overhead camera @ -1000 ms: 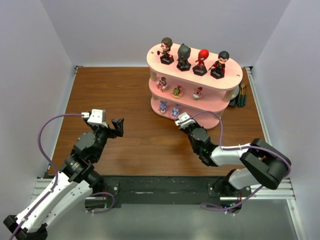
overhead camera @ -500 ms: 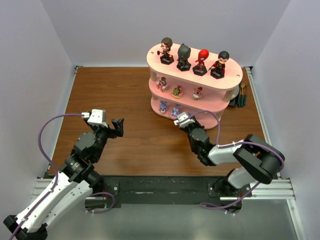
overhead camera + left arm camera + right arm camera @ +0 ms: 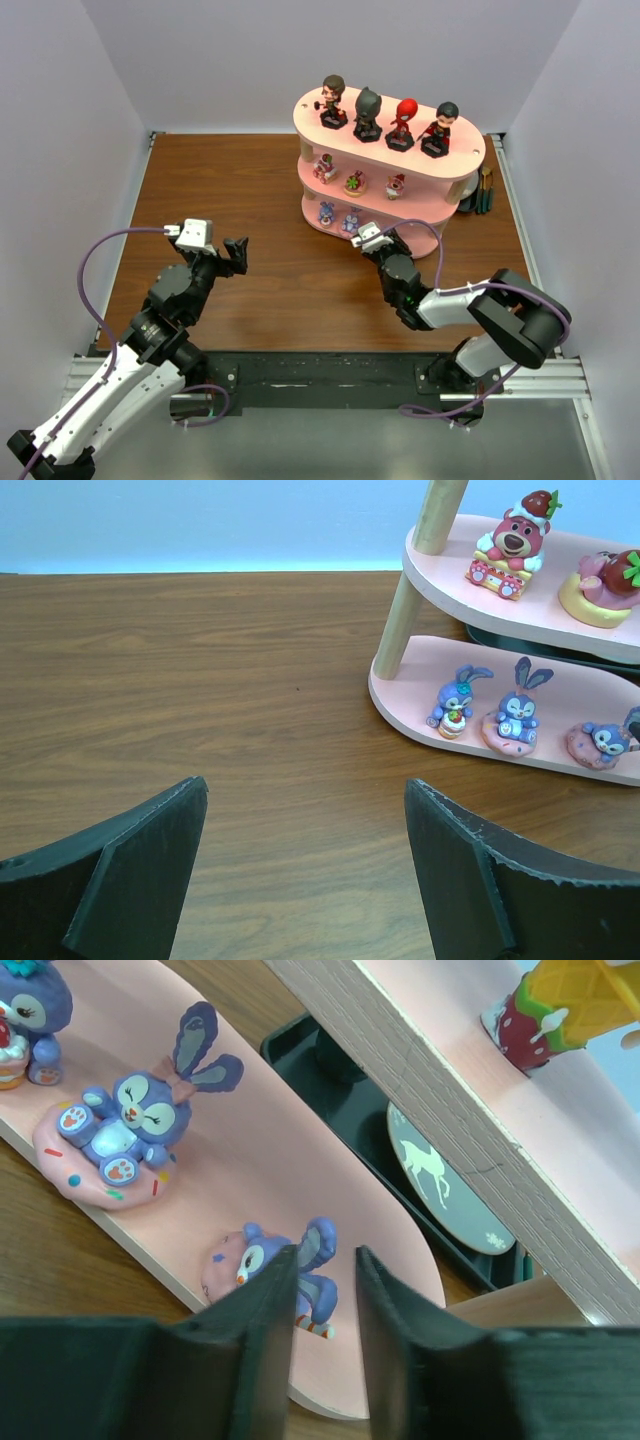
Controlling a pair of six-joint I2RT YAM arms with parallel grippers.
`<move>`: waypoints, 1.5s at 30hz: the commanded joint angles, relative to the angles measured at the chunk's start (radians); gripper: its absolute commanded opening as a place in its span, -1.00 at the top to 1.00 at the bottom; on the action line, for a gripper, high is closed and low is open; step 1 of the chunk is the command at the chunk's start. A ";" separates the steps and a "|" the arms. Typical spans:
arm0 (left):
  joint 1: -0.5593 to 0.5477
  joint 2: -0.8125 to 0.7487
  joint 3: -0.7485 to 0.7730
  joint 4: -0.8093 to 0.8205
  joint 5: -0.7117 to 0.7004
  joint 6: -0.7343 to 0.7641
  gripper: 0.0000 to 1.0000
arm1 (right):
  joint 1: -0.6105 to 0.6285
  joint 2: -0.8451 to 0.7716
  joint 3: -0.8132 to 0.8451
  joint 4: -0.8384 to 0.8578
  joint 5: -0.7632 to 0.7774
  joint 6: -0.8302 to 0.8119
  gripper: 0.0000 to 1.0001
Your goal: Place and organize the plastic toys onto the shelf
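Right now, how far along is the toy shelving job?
Done: on the shelf, four big-headed figures up top, three tiny ones in the middle, two long-eared creatures at the bottom. In hand: the third creature lies on the bottom board between the parted fingers of the right hand. Left: backing that hand away; no toys show on the table.

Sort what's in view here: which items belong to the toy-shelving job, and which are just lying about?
Part of the job:
- shelf
- four big-headed figures, top tier
- three tiny toys, middle tier
- three purple long-eared creatures, bottom tier

Lying about:
- dark tools, right of the shelf
- dark tray holding a horse-print disc, behind the bottom board
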 commanded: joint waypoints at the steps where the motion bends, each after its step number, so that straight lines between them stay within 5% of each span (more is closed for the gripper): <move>1: 0.006 -0.002 -0.002 0.020 0.007 0.016 -0.68 | -0.002 -0.067 0.023 -0.025 0.006 0.051 0.23; 8: 0.006 0.003 -0.001 0.023 0.004 0.019 -0.68 | -0.004 -0.242 0.028 -0.250 -0.069 0.181 -0.03; 15: 0.006 0.014 0.001 0.020 0.002 0.018 -0.68 | -0.002 -0.487 0.046 -0.651 -0.130 0.385 -0.20; 28: 0.091 0.110 0.038 -0.037 -0.081 -0.034 -0.79 | -0.004 -0.777 0.219 -1.344 -0.019 0.847 -0.73; 36: 0.173 0.057 0.048 -0.101 -0.193 -0.071 -0.86 | -0.004 -1.038 0.348 -1.666 0.149 0.951 -0.91; 45: 0.174 -0.204 0.154 -0.245 -0.305 -0.036 -1.00 | -0.004 -1.355 0.410 -1.812 0.180 0.921 -0.97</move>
